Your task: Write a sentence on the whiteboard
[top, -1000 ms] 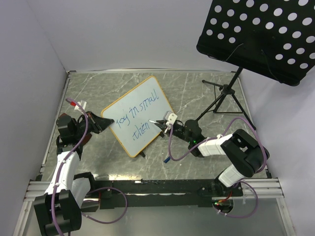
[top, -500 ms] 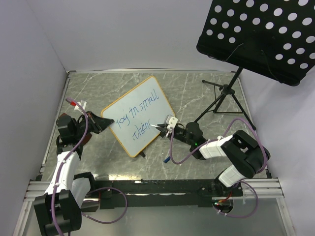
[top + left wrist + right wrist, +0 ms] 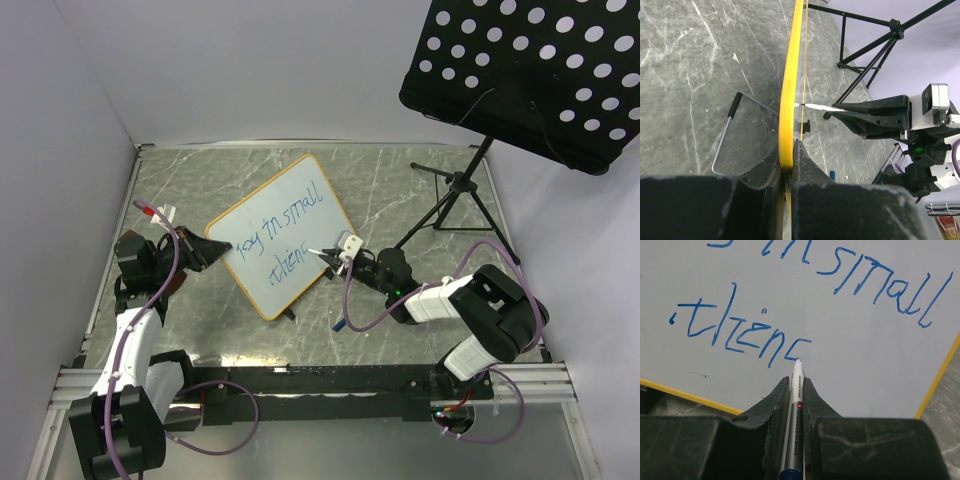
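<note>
Right wrist view: the right pincer (image 3: 796,381) grips a marker (image 3: 793,412), its tip touching the whiteboard (image 3: 855,365) just ahead, ending the sentence (image 3: 724,315); the left pincer (image 3: 788,156) clamps the whiteboard's edge.

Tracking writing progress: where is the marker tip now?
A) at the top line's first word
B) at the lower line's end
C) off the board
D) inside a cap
B: the marker in the right claw meets the last stroke of the sentence's lower line on the whiteboard.
</note>
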`<state>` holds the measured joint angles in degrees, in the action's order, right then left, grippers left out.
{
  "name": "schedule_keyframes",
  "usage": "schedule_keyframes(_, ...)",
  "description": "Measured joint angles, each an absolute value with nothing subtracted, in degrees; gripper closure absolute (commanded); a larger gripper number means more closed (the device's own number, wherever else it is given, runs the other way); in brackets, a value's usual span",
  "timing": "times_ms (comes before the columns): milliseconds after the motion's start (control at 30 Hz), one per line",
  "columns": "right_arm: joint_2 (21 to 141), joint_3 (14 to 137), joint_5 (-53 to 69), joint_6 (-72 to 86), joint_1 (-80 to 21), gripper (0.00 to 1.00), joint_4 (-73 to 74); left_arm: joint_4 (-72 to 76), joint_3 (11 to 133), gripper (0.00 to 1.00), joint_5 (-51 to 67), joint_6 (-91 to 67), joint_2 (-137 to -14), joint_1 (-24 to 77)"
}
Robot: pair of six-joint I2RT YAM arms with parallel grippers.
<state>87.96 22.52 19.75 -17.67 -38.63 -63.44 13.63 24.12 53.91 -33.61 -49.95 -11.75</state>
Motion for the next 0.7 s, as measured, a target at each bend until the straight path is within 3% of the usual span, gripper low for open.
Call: schedule_keyframes(700,88.31,25.96,18.52,-17.32,-38.57,1.0,-62.04,13.65,24.12,0.99,53.98,-33.54,-49.95,-11.75)
